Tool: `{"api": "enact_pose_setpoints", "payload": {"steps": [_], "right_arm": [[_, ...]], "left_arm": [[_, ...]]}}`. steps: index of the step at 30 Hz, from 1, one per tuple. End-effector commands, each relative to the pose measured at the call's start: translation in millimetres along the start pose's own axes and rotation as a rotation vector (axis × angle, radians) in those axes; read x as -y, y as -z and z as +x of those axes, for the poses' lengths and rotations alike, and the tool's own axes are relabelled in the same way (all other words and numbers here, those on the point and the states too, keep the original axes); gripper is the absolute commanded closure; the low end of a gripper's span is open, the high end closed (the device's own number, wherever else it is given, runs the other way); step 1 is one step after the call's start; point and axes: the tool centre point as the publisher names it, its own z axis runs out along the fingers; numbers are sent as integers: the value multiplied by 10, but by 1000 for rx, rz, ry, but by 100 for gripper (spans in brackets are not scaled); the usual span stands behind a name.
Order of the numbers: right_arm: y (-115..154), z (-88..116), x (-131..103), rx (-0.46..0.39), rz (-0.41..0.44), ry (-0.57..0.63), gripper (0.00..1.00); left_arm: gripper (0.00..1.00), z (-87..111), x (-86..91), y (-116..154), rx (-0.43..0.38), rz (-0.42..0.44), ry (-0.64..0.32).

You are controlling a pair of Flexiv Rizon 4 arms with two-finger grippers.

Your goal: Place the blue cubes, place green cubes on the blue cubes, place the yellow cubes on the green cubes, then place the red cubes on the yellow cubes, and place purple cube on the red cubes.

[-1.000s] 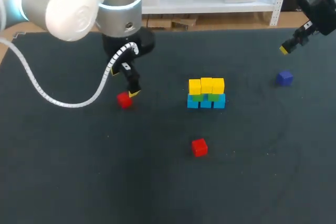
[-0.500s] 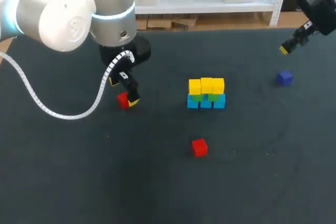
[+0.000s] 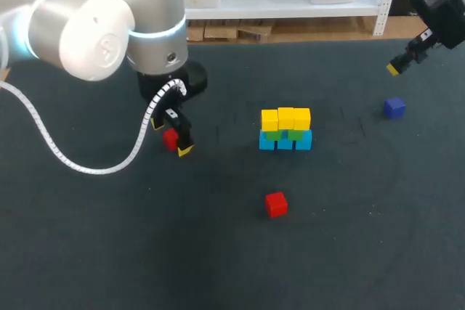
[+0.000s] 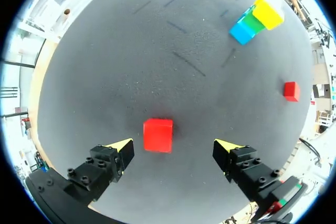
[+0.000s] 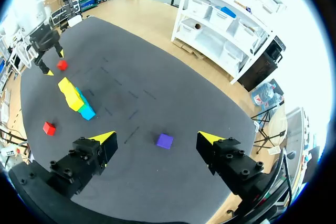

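Dropping into the head view first: my left gripper has slid forward and down over the last second. The small red cube that sat just beside my fingers now sits between them, so the pickup for the red layer looks one squeeze away. The wall waits mid-table with blue cubes at the base, green cubes on them and yellow cubes on top; nothing red is up there yet. A second red cube lies nearer me on the dark table mat. The purple cube sits far right, near my right gripper, which hasn't budged and shows only one yellow tip. One finger covers part of the red cube, and the green row is a thin strip, two cubes with a gap between them.

Left wrist view: my fingers are wide apart and holding nothing. The red cube rests on the mat between them, nearer one tip and touching neither.

Right wrist view: my right gripper is spread wide and empty, with the purple cube lying ahead of it on the mat.
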Motion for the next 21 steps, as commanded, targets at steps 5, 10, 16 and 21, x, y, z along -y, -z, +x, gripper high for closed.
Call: {"api": "enact_pose_setpoints", "payload": {"steps": [5,10,16,21], "right_arm": [[-10,-5,6,1,-1,1,0],[-10,-5,6,1,-1,1,0],[-10,-5,6,1,-1,1,0],[-10,-5,6,1,-1,1,0]], "left_arm": [[0,-78,-33,-68,-11,14,-3],[52,-82,-29,-86,-16,17,-2],[73,-72,-44,-104,-25,12,3],[100,-58,-40,-77,-28,-9,-1]]}}
